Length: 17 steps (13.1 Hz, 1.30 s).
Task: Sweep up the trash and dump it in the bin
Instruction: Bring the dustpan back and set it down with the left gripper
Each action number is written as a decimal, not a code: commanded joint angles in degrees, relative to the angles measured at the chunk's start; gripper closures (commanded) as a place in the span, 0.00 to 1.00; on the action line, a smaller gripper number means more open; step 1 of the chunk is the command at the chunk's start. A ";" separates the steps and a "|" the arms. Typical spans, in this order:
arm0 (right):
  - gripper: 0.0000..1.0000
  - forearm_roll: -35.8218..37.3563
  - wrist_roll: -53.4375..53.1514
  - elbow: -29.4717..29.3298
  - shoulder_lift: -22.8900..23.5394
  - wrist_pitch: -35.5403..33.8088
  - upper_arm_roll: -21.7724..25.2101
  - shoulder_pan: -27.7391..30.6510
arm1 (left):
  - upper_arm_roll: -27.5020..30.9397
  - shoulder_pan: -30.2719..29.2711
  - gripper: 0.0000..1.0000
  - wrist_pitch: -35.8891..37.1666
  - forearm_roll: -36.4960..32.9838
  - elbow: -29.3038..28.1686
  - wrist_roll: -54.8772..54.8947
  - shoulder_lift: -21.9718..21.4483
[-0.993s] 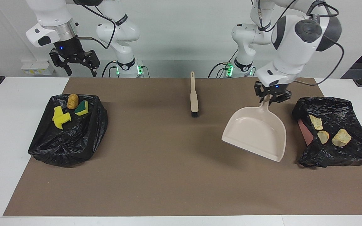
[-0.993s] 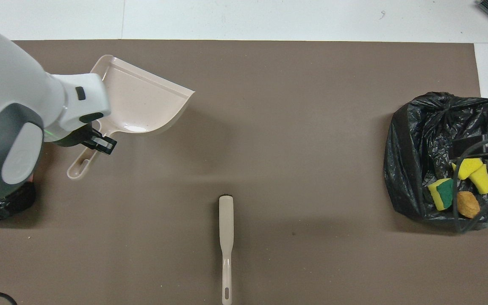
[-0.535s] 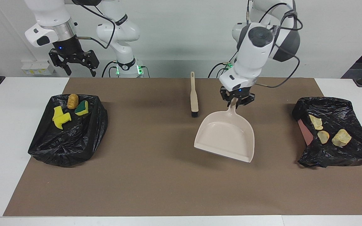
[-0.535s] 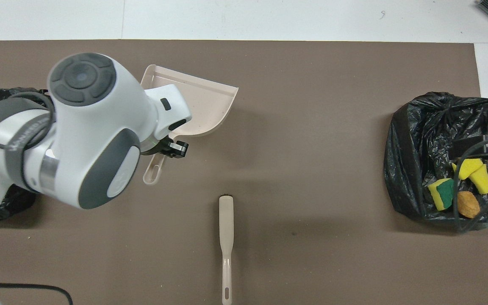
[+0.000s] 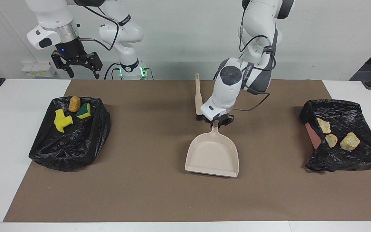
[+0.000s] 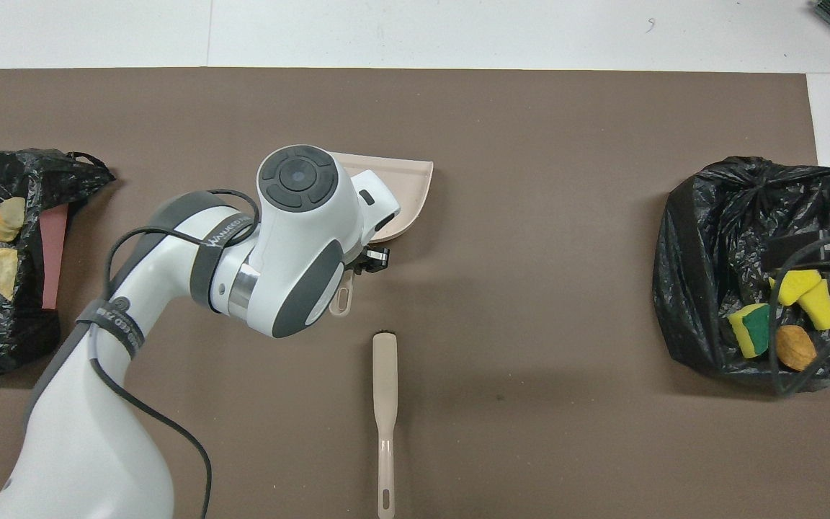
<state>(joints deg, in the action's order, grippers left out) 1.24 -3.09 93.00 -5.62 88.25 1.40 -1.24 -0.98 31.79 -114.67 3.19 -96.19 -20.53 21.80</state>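
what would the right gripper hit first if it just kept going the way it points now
The right gripper hangs open with its jaws aimed down, over the trash bin. Going straight down it would probably meet the bin or what's in it first, not bare table, though depth there is hard to judge.

Obstacles, mid-mat: the dustpan [image 5: 212, 155] clamped by its handle in my left gripper [image 5: 218, 121], and the brush [image 5: 198, 98] lying just beside it, toward the table edge at my bases.

Obstacles, ends: one black-lined bin [image 5: 71, 135] at the right arm's end, with my right gripper [image 5: 76, 66] hanging over it; a second bin [image 5: 346, 137] at the left arm's end.

Free room: bare mat [image 5: 147, 193] between each bin and the dustpan, and the whole strip along the table edge farthest from my bases.
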 commanded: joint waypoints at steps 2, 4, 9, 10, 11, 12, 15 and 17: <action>0.00 -1.15 1.34 1.57 -1.23 1.22 -0.17 0.27 | 1.24 1.79 0.01 -3.37 0.76 -0.57 -5.39 0.27; 0.00 -1.15 1.51 1.57 -1.23 1.22 -0.17 0.19 | 1.59 -0.04 0.00 -2.58 0.77 -0.49 -6.36 -1.92; 0.00 -1.15 2.74 1.57 -1.14 1.22 -0.17 0.27 | 2.03 -10.32 0.00 -0.38 0.24 0.75 -1.82 -5.71; 0.00 -1.15 2.66 1.57 -1.14 1.22 -0.17 0.53 | 2.12 -12.86 0.00 0.23 0.32 0.92 1.42 -5.89; 0.00 -1.15 2.66 1.57 -1.14 1.22 -0.17 0.54 | 2.03 -15.41 0.00 1.89 0.33 1.70 4.42 -6.32; 0.00 -1.15 2.66 1.57 -1.14 1.22 -0.17 0.54 | 2.12 -17.53 0.00 3.73 0.41 2.23 7.58 -7.02; 0.00 -1.59 2.48 1.39 -1.06 1.22 -0.26 0.28 | 2.12 -25.43 0.00 8.13 0.50 2.33 18.99 -10.01; 0.00 -1.59 2.13 1.39 -0.97 1.13 -0.26 0.01 | 2.12 -28.61 0.00 11.12 0.24 2.33 22.90 -11.86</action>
<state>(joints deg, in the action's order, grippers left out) 1.04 -2.49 93.03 -5.62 88.26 1.27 -1.38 1.81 5.36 -106.64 3.25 -93.56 -0.59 12.23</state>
